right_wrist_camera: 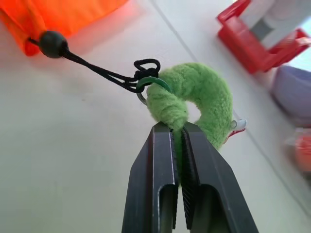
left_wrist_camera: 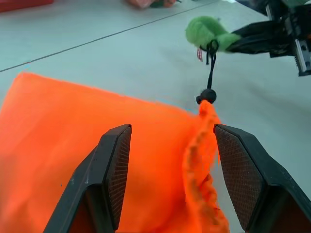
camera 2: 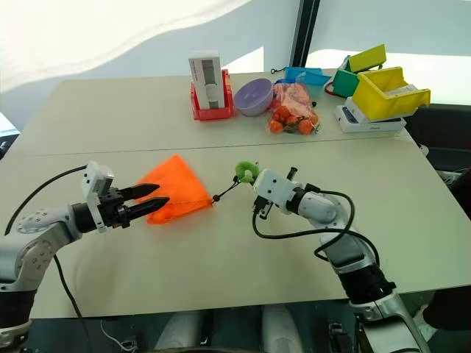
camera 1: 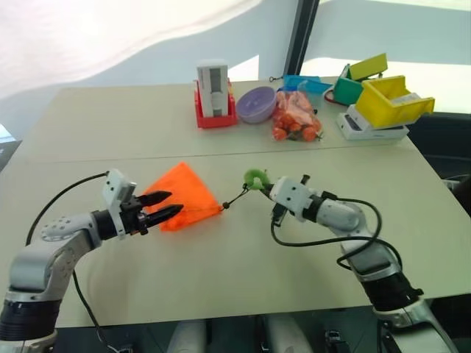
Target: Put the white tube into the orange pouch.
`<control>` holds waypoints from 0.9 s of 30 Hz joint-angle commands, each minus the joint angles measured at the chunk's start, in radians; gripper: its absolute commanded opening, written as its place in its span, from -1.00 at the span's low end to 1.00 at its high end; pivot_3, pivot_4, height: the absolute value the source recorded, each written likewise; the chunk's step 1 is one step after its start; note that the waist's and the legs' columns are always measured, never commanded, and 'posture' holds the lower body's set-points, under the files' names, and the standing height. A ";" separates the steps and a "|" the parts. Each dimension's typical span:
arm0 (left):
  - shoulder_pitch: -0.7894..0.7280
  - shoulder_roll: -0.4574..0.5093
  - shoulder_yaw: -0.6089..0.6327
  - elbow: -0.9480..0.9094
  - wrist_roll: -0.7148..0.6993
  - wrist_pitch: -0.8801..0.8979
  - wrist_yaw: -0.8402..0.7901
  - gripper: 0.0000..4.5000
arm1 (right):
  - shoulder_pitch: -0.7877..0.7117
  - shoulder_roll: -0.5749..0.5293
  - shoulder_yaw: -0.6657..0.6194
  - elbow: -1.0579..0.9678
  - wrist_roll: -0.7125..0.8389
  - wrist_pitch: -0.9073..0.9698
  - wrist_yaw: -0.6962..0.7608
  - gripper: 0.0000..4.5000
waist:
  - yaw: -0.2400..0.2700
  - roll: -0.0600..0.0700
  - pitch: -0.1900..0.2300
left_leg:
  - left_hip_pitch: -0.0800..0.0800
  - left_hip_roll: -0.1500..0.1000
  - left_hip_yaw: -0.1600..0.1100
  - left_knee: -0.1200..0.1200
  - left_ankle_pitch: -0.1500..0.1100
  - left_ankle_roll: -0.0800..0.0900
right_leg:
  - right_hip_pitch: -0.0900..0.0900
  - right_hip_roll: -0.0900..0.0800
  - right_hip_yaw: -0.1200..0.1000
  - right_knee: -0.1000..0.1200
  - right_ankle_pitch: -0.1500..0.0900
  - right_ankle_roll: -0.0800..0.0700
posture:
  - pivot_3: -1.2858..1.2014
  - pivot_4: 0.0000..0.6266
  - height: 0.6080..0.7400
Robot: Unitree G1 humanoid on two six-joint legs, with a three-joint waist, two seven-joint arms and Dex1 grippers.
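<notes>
The orange pouch (camera 1: 182, 195) lies flat on the tabletop (camera 1: 235, 257), a bright soft fabric triangle with a frilled mouth. At its near-left edge the left gripper (camera 1: 171, 205) hovers with jaws apart, straddling the fabric without clamping it. From the pouch's mouth a black cord (right_wrist_camera: 95, 67) with a bead runs right to a fuzzy green ring (right_wrist_camera: 194, 99), where the right gripper (right_wrist_camera: 178, 133) has its jaws clamped on the ring. Far beyond the pouch stand a red holder (camera 1: 213, 114) with a white-grey box, a purple bowl (camera 1: 255, 104) and a clear bag (camera 1: 296, 118) of red-orange items.
</notes>
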 commanded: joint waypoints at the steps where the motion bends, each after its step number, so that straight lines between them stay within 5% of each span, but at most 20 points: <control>1: -0.048 -0.010 -0.038 0.019 0.022 -0.033 -0.025 0.27 | 0.006 -0.011 -0.048 -0.090 0.049 0.041 0.004 -0.98 | 0.001 0.000 0.000 | 0.000 0.000 0.000 0.000 0.000 0.000 | 0.000 0.000 0.000 0.000 0.000 0.000 | 0.03 -0.52 1.00; 5: -0.104 -0.029 -0.078 0.075 0.040 -0.050 -0.053 0.27 | 0.007 -0.012 -0.049 -0.108 0.062 0.060 -0.001 -0.98 | 0.003 0.000 0.000 | 0.000 0.000 0.000 0.000 0.000 0.000 | 0.000 0.001 0.000 0.000 0.000 0.000 | 0.03 -0.52 1.00; 10: -0.180 -0.052 -0.144 0.136 0.085 -0.090 -0.093 0.98 | 0.003 -0.006 -0.042 -0.120 0.076 0.062 -0.001 -1.00 | 0.004 0.000 0.000 | -0.001 -0.001 0.000 0.000 0.000 0.000 | 0.000 0.001 0.000 0.000 0.000 0.000 | 0.03 -0.52 1.00; 20: -0.258 -0.068 -0.218 0.237 0.201 -0.220 -0.156 0.98 | -0.060 0.052 -0.071 -0.176 0.177 0.158 -0.020 -1.00 | 0.000 0.000 0.000 | -0.001 0.000 0.000 0.000 0.000 0.000 | -0.001 0.002 0.000 0.000 0.000 0.000 | 0.03 -0.52 1.00; 27: -0.175 -0.108 -0.212 0.168 0.355 -0.452 -0.024 0.98 | -0.056 0.078 -0.103 -0.248 0.310 0.338 -0.025 -1.00 | 0.007 0.000 0.000 | -0.005 0.001 0.000 0.001 0.000 0.000 | -0.003 0.000 0.000 -0.001 0.000 0.000 | 0.03 -0.52 1.00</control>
